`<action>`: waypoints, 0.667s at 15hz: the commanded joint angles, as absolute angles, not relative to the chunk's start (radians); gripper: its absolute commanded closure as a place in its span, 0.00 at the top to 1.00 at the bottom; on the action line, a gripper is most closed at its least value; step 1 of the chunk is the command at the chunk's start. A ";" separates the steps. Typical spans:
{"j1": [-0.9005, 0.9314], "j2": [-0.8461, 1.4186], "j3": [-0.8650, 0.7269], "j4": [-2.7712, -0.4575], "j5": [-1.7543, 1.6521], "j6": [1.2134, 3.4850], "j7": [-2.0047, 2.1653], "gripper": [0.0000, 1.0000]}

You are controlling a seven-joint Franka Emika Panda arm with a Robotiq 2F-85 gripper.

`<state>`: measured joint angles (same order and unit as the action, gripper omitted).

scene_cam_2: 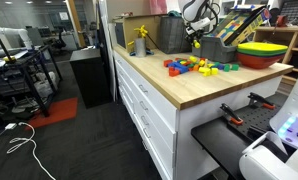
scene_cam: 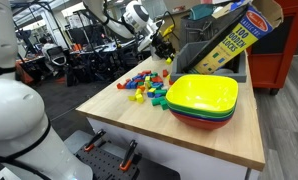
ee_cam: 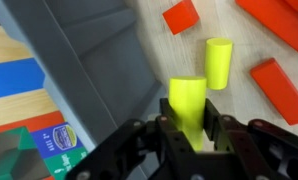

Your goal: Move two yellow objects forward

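Between the fingers of my pincer (ee_cam: 189, 128) sits one yellow block (ee_cam: 186, 98), clamped narrowly by its sides, close beside the grey bin (ee_cam: 94, 60). The second yellow block (ee_cam: 219, 62) lies just beyond it on the worktop (ee_cam: 244, 115). I would hold the squeeze even, lower it towards the worktop, carry it straight forward clear of the bin wall and the red block (ee_cam: 279, 78), then set it flat before letting go.

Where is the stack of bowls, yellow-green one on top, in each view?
In an exterior view: stack of bowls, right of centre.
In an exterior view: stack of bowls, far right edge.
Wrist view: not in it.
Shared landmark: the gripper, in all three.
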<state>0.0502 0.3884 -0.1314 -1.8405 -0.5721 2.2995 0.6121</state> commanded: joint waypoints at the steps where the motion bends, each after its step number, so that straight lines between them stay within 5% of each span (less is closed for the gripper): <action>1: 0.074 0.459 -0.171 -1.792 -0.584 2.265 0.644 0.09; 10: 0.111 0.565 -0.200 -1.747 -0.575 2.250 0.627 0.09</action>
